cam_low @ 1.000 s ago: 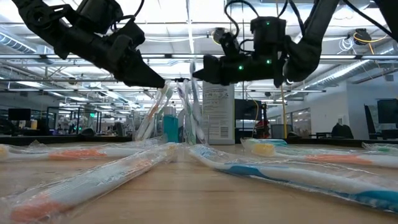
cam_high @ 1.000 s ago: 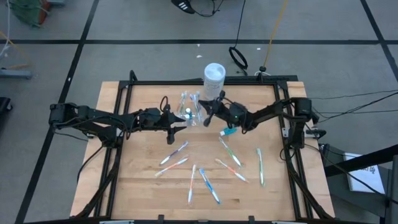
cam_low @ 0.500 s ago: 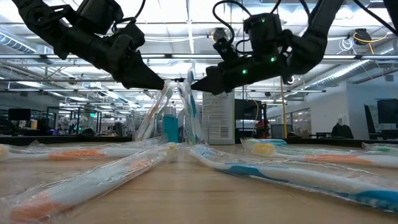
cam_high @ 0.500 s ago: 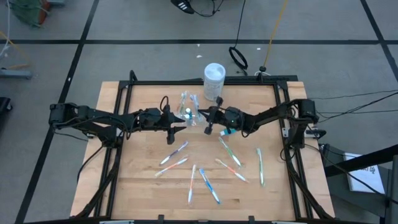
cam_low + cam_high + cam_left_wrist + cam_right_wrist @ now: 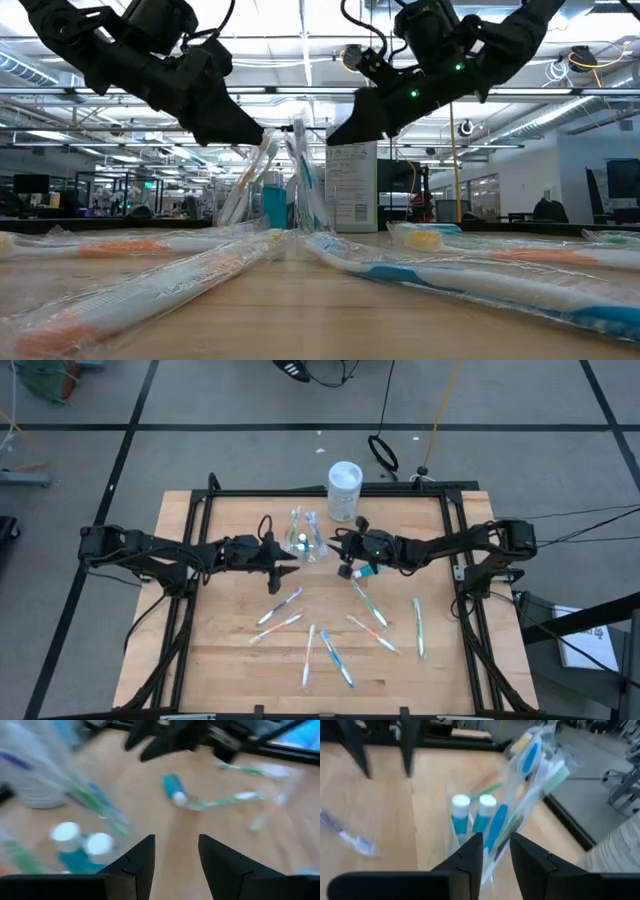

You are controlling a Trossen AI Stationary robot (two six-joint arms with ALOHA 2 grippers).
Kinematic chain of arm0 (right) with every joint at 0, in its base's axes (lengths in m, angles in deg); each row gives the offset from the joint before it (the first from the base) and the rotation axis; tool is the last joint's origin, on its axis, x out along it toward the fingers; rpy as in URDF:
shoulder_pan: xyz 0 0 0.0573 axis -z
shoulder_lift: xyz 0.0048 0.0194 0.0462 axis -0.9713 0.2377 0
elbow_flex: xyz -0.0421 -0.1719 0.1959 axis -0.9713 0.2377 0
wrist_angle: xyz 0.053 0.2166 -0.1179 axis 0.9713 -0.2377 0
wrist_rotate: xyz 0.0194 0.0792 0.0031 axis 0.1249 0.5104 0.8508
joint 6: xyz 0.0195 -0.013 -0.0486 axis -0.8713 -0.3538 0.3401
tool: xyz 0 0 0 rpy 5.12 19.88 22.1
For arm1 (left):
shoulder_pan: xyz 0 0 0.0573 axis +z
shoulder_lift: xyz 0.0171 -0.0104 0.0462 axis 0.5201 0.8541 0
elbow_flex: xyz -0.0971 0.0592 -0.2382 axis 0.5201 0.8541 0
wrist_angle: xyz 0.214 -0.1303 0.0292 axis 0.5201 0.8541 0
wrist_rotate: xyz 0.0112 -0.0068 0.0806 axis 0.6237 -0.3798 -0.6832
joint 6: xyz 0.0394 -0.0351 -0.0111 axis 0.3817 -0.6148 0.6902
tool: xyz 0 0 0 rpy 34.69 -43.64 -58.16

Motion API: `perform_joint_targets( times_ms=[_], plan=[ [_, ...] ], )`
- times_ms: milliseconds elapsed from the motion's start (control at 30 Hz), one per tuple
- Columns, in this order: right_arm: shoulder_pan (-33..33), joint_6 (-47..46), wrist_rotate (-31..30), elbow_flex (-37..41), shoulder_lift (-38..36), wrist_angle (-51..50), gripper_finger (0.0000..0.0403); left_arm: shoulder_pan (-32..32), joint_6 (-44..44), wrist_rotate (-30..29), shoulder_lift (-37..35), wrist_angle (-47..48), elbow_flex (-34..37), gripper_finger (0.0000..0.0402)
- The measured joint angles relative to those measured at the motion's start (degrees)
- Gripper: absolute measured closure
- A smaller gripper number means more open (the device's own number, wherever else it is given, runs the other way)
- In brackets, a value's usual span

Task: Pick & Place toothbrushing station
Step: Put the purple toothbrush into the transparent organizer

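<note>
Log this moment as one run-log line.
right gripper: open, beside clear cup | left gripper: open, empty, by cup | one toothpaste tube on table

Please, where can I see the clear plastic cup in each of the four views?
High view: clear cup at upper centre, between the left gripper and right gripper.
Low view: centre, holding upright toothbrushes.
Left wrist view: at the left edge, blurred.
Right wrist view: centre, just beyond the open fingers.
Shared landmark: the two white-capped blue tubes inside it.
</note>
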Motion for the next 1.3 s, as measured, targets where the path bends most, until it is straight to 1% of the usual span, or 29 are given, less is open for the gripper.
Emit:
perform_joint_targets(
  times_ms=[133,167,233,267,400,500,633,700,833,967,1100,1300],
  plan=[
    [-0.02,-0.04,0.04,0.00,-3.42,-1.33,0.0297,-2.12,-0.56,9.16,0.00,5.38,0.00,0.0247],
    [-0.02,-0.03,0.04,0.00,-4.44,-1.97,0.0296,-2.90,-1.81,10.71,0.00,7.09,0.00,0.0247],
    [-0.02,0.02,0.03,0.01,-6.18,-2.69,0.0294,-4.85,-5.39,11.31,0.00,10.30,0.00,0.0247],
    [-0.02,0.02,0.02,0.00,-6.94,-2.63,0.0294,-5.89,-7.37,10.70,0.03,11.45,0.00,0.0247],
    [-0.02,0.72,0.04,0.00,-9.57,-2.85,0.0296,-10.42,-14.50,4.14,2.71,11.60,0.00,0.0247],
    [-0.02,3.28,0.02,0.00,-10.92,-2.92,0.0299,-12.22,-17.80,0.27,6.44,11.01,-0.91,0.0247],
    [-0.02,6.79,0.02,0.01,-11.17,-2.07,0.0300,-12.66,-22.27,-0.61,11.77,11.12,-3.05,0.0247],
    [0.02,9.25,0.02,0.02,-11.16,-1.48,0.0300,-12.68,-22.86,-1.00,14.55,11.69,-4.48,0.0247],
    [0.04,15.21,0.02,0.02,-11.16,-1.55,0.0300,-12.71,-21.04,-4.40,19.87,13.21,-7.11,0.0247],
    [0.04,17.06,0.02,0.00,-11.16,-0.04,0.0301,-12.75,-20.69,-6.71,22.73,17.41,-9.78,0.0249],
    [0.04,17.14,0.02,0.02,-11.16,1.16,0.0302,-12.75,-20.08,-6.97,22.99,18.29,-10.42,0.0274],
    [0.04,16.81,0.02,0.02,-11.14,1.05,0.0303,-12.77,-17.41,-6.62,22.04,18.54,-10.38,0.0341]
  ],
)
